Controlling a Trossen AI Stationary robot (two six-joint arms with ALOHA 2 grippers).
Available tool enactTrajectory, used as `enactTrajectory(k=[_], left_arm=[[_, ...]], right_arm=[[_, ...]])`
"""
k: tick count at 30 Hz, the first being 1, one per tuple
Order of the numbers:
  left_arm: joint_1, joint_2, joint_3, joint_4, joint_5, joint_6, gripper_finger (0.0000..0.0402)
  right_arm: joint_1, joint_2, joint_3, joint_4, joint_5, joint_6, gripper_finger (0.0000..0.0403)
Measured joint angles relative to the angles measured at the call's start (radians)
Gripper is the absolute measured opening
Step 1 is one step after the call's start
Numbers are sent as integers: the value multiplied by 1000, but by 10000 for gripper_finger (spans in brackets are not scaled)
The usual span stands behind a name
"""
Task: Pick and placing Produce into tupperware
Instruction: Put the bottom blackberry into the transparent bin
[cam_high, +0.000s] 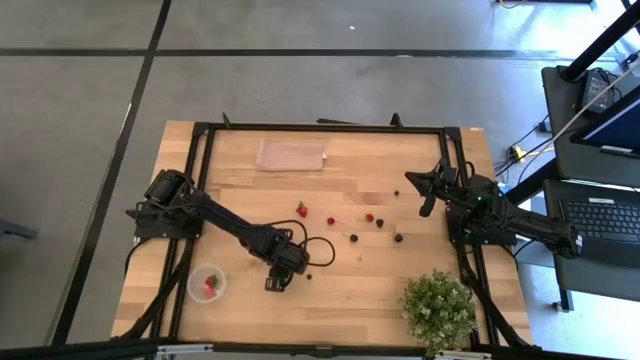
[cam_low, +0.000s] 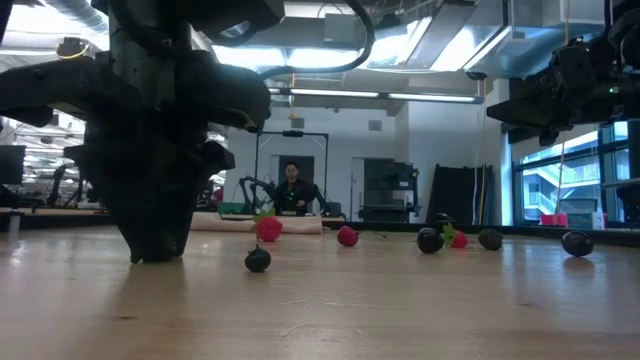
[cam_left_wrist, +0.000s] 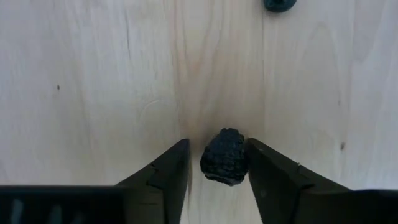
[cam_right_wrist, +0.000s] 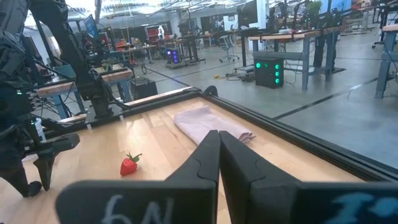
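Pickup step: left tool (cam_left_wrist: 219, 177) brackets a dark berry (cam_left_wrist: 225, 157), fingers apart, tub (cam_high: 206, 284) at nine o'clock next.

Wooden table (cam_high: 350, 290): berries (cam_high: 353, 238), cloth (cam_high: 292, 156), plant (cam_high: 438, 310)

Strawberries (cam_high: 302, 210) and dark berries (cam_high: 353, 238) lie scattered mid-table; clear tub (cam_high: 207, 284) holds red fruit.

Overhead, table-level, two wrist views
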Motion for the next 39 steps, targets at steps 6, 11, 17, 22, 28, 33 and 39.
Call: enactTrajectory(k=[6,11,17,22,28,33,39], left_arm=[[1,0,0,-2,-3,-2,99],[1,1,0,0,1,-16,91],[-1,-27,-3,-48,21,-77,104],[-2,-127,-3,-134,73,-149,87],[-18,-286,-3,-297,153,-343,96],[-60,-424,-3,-455,240,-542,103],[-163,-548,-3,-584,328,-816,87]], right_arm=[[0,0,0,0,0,0,13],[0,0,0,0,0,2,13],[0,0,0,0,0,2,13],[0,0,0,0,0,3,13],[0,0,0,0,0,3,13],[0,0,0,0,0,2,13],[0,0,0,0,0,2,13]])
